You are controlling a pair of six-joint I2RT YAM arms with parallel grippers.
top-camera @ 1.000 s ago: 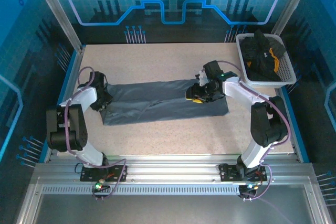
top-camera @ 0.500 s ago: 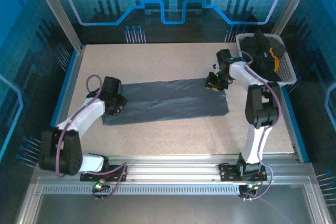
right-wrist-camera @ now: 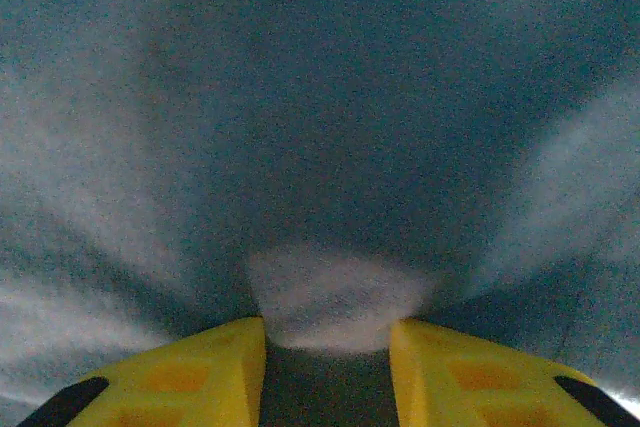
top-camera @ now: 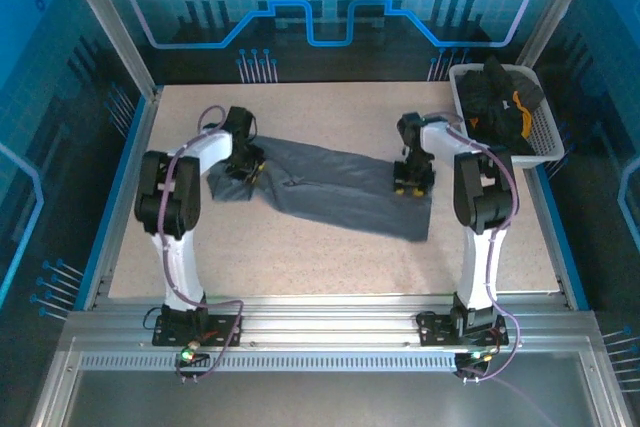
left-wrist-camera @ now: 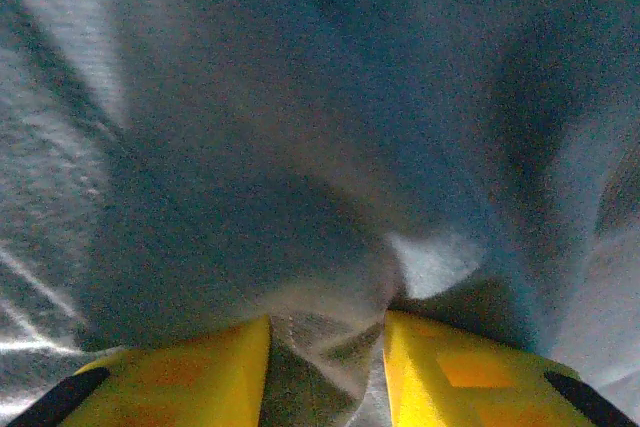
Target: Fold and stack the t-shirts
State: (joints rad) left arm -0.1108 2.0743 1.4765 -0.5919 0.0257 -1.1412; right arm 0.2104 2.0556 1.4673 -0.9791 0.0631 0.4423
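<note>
Currently slate-grey soft-cloth t-shirt [top-camera: 330,192], folded into long strip, lies left of white plastic mesh basket [top-camera: 548,133], long axis pointing toward it. Left gripper [left-wrist-camera: 327,344] clamps far end; right gripper [right-wrist-camera: 327,347] is part open on basket-side end.

The right gripper's two yellow fingers stand apart on the grey shirt [right-wrist-camera: 320,97]. Folds spread out from there.
</note>
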